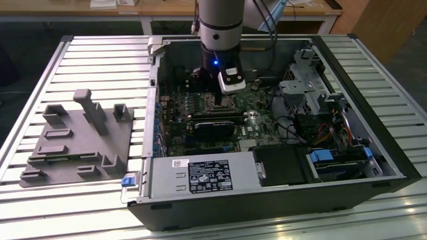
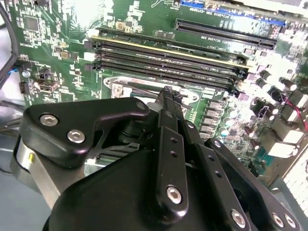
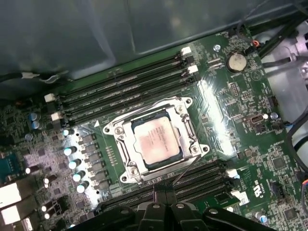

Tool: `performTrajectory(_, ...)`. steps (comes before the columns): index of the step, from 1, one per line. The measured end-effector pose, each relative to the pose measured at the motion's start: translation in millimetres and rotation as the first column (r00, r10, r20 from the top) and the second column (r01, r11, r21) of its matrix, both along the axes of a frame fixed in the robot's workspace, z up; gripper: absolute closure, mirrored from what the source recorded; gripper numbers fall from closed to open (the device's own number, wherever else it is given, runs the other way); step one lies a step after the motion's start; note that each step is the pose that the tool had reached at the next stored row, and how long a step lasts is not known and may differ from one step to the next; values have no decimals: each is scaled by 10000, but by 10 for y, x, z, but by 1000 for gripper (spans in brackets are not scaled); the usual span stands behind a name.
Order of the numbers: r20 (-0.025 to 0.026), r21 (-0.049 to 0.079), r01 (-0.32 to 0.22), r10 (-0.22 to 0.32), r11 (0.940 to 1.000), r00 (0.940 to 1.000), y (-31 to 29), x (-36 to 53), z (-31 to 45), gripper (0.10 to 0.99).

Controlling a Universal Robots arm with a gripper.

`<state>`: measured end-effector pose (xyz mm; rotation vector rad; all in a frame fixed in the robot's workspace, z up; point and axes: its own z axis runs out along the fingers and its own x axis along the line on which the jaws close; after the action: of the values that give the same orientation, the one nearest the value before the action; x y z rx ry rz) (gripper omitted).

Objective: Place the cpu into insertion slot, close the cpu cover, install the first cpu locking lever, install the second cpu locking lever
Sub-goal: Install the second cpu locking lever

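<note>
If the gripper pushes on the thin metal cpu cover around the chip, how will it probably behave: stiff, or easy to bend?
The cpu cover looks like thin sheet metal with a large window, so it probably flexes under a off-centre push. It lies flat around the cpu, so it likely will not slide. Its smooth, shiny rim may be slippery for the gripper.

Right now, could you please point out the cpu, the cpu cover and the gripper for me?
cpu [image 3: 156, 141]: first wrist view, middle of its metallic top.
cpu cover [image 3: 124, 136]: first wrist view, one side bar of the silvery frame.
gripper [image 2: 166, 91]: second wrist view, its fingertips.
</note>
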<state>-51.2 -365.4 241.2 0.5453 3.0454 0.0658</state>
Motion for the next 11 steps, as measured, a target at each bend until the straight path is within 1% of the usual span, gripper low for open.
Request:
performTrajectory(4,0,0,-342,342,9994,9994,-20,-8,-10,980)
performTrajectory(8,0,12,-490,490,9988,9988,-52,-60,-33,980)
performTrajectory(9,3,45,-523,523,9986,9986,-57,-72,-44,980)
performTrajectory(11,8,155,-596,596,9981,9982,-65,-88,-64,980)
